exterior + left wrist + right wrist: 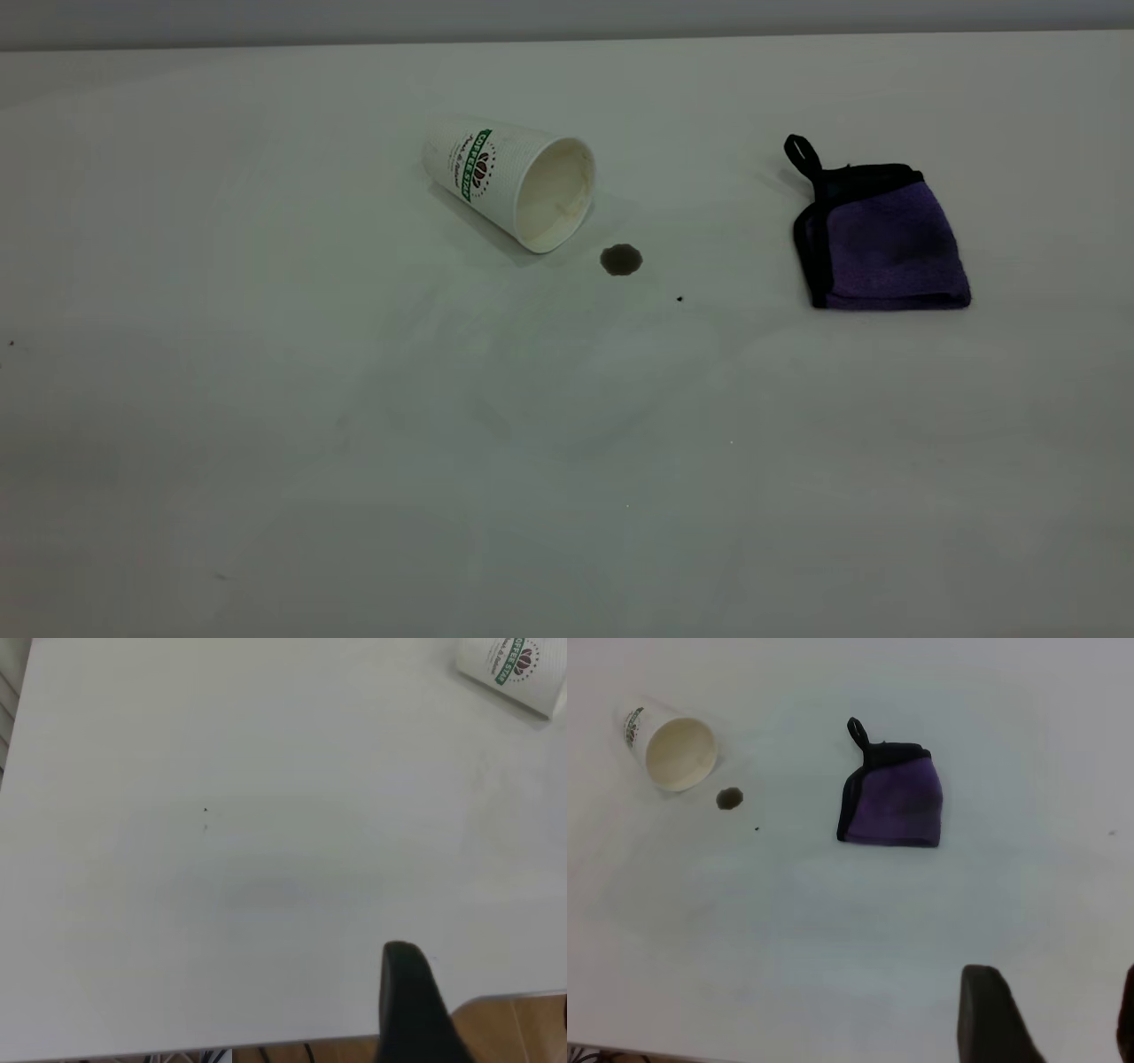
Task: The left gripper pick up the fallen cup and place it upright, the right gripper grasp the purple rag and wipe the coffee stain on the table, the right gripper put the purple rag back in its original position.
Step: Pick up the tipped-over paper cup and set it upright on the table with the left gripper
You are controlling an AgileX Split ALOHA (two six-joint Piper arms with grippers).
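Observation:
The cup (509, 182) lies on its side on the table (354, 443), mouth toward the front right. The coffee stain (620, 260) is a small dark blot just off the cup's rim. The purple rag (886, 244) lies folded at the right, loop toward the back. Neither gripper shows in the exterior view. My left gripper (485, 1010) is open and empty over the table's edge, far from the cup (518, 669). My right gripper (1054, 1010) is open and empty above the table, well short of the rag (895, 802), the stain (729, 798) and the cup (673, 749).
A tiny black speck (679, 299) lies between the stain and the rag. The table's edge, with wooden floor (514, 1028) beyond it, shows in the left wrist view.

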